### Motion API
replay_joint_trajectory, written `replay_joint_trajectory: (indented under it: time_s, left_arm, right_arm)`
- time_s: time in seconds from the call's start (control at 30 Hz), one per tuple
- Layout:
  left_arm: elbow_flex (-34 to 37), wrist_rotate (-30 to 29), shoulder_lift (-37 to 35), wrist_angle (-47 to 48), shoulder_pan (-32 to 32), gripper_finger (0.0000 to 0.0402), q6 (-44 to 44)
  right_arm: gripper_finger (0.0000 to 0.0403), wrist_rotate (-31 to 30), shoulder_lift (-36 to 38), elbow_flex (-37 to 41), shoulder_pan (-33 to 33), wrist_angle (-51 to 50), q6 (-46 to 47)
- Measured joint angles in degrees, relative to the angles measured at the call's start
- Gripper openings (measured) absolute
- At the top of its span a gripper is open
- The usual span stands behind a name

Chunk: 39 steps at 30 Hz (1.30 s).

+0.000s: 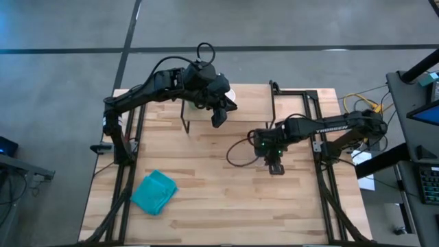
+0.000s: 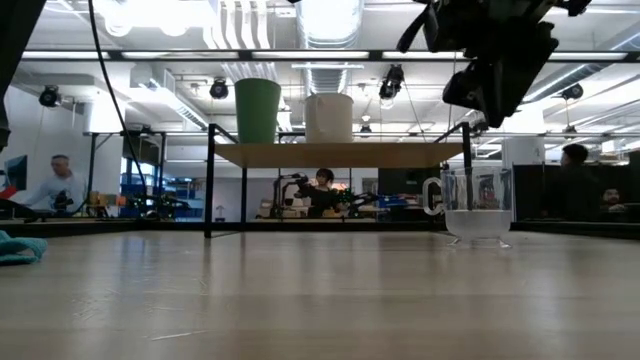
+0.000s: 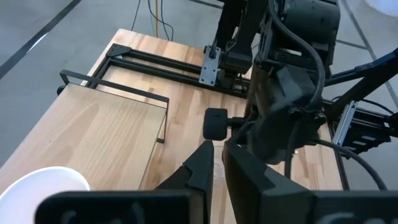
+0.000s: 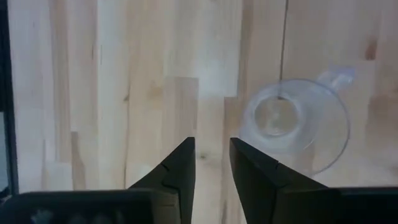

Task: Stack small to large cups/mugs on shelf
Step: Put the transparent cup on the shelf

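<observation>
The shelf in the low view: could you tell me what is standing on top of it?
On the shelf stand a green cup and a white mug; the mug's handle cannot be seen.

Left gripper (image 1: 219,118) reaches inward, fingers nearly together — right gripper (image 1: 275,167) points straight down, empty, fingers narrowly parted.

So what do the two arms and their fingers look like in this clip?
Both arms are dark, jointed and carry looping black cables. The right arm bears white lettering along its forearm and green lights near the wrist. The left arm shows a small white marking. Each gripper ends in two flat, tapering black fingers.
</observation>
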<state>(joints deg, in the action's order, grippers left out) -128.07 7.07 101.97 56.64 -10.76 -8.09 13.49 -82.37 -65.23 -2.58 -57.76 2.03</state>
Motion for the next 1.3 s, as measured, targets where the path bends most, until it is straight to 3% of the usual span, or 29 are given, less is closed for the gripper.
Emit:
replay_joint_trajectory:
  time_s: [0.17,0.83,1.1,1.3]
  left_arm:
    - [0.00,0.00,0.00,0.00,0.00,0.0024,-0.01]
    - [0.02,0.02,0.00,-0.09,0.00,0.0024,-0.20]
    - [0.02,0.02,0.00,-0.09,0.00,0.0024,-0.20]
    - [0.02,0.02,0.00,-0.11,0.00,0.0024,-0.20]
  right_arm:
    - [0.0091,-4.51,0.00,0.00,-1.00,0.55,-0.50]
    - [0.0088,-4.92,-7.61,2.73,-1.17,-1.07,-13.76]
    - [0.0084,-13.77,-9.09,2.78,-1.15,-1.89,-15.81]
    - [0.0056,-13.93,-9.12,2.78,-1.17,-1.94,-17.26]
